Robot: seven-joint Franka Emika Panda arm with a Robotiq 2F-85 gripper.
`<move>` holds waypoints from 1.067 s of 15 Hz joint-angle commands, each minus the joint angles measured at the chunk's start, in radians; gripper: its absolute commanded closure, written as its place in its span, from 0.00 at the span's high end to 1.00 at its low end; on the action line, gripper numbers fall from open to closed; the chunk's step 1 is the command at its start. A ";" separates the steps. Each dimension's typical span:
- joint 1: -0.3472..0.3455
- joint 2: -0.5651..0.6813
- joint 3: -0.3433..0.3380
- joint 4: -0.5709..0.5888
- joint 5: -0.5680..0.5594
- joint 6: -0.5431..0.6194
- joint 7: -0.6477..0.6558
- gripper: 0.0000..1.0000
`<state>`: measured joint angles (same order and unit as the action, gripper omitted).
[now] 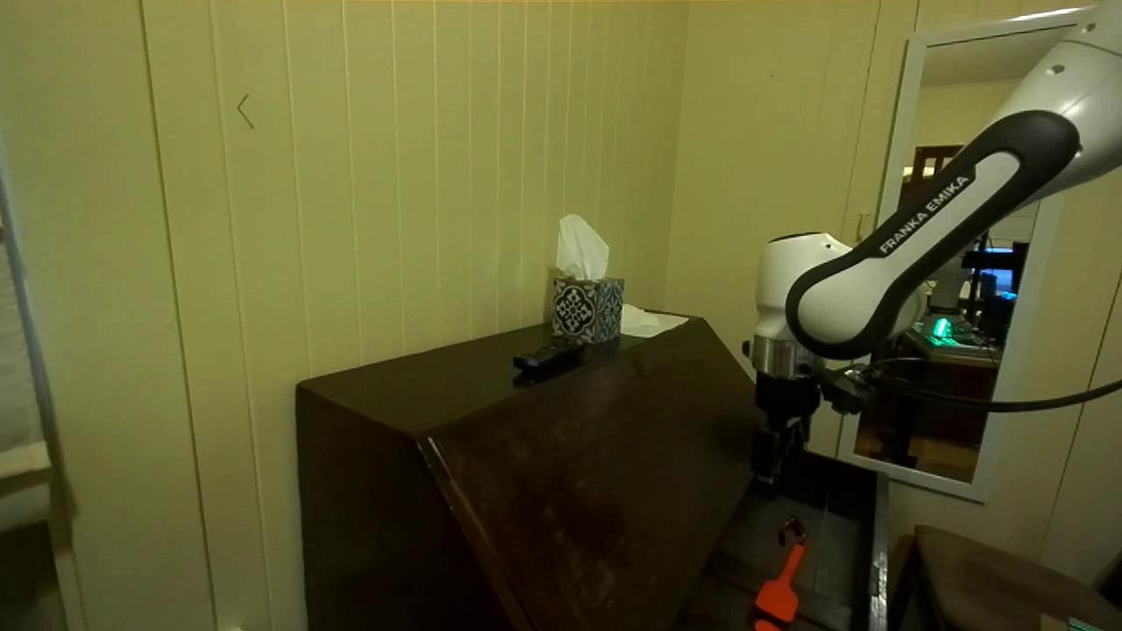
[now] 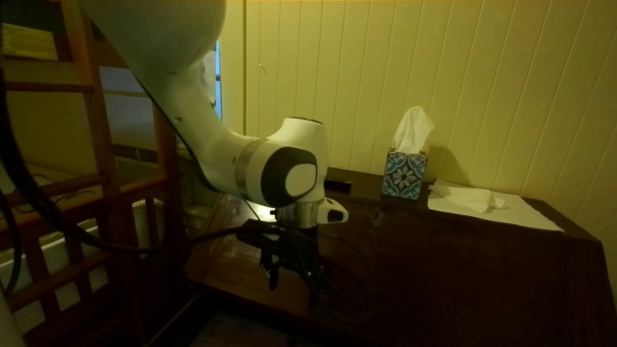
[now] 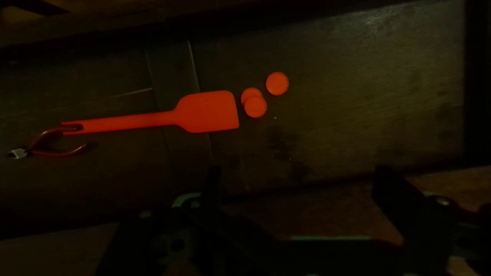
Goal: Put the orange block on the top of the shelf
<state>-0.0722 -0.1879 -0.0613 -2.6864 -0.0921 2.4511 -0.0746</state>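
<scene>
Grooved yellow panelling backs the slant-fronted wooden shelf; the end effector hangs, jaws wide apart.

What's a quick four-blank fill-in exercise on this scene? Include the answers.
In the wrist view, exactly ____ orange discs lie near the orange spatula.
Of those discs, only ____ overlap.
The gripper is ____, not shut.
The tissue box stands on ____ of the slant-front cabinet.
Missing words: three; two; open; top.
</scene>
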 commanded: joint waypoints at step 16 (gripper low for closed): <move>-0.018 0.385 -0.027 -0.035 0.053 0.465 -0.111 1.00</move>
<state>-0.0777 0.0583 -0.0933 -2.7339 -0.0507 2.7862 -0.1343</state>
